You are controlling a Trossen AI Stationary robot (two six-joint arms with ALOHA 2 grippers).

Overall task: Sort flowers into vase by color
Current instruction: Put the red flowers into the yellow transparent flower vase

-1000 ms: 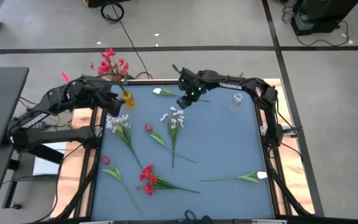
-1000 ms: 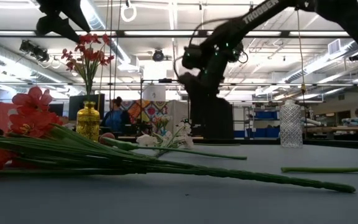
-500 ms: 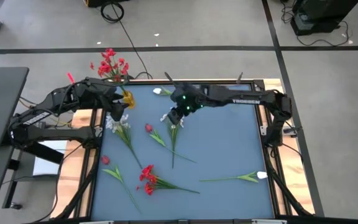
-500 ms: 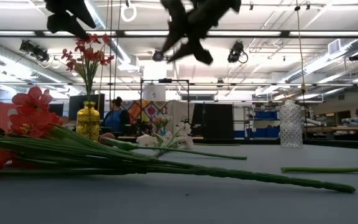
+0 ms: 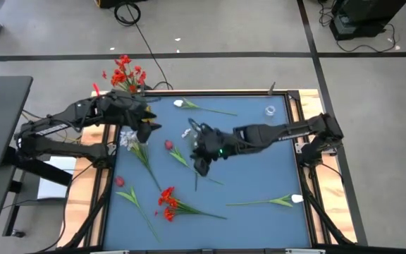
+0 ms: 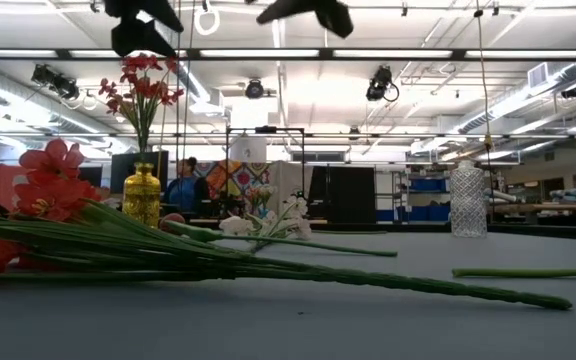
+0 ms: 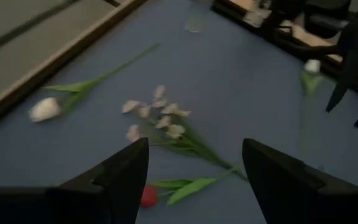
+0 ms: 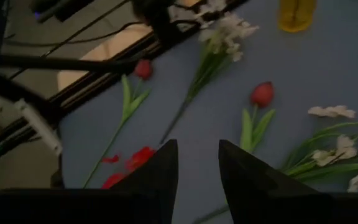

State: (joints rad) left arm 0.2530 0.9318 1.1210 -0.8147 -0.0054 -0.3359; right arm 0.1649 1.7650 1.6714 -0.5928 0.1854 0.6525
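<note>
We are looking at a matt blue table top (image 5: 259,176) edged in pale bare wood (image 5: 97,190), with a glossy yellow vase (image 6: 141,195) catching highlights and a clear cut-glass vase (image 6: 467,200) sparkling (its faceted surface is showing best from table height). The flowers (image 6: 53,185) are showing matt, cloth-like petals and smooth plastic-looking stems, and both arms (image 5: 273,132) are wearing a dull black finish.

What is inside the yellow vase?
The yellow vase holds red flowers; their blooms stand well above its mouth. How far the stems reach down inside cannot be seen through its golden wall. From above, the left arm covers the vase.
</note>
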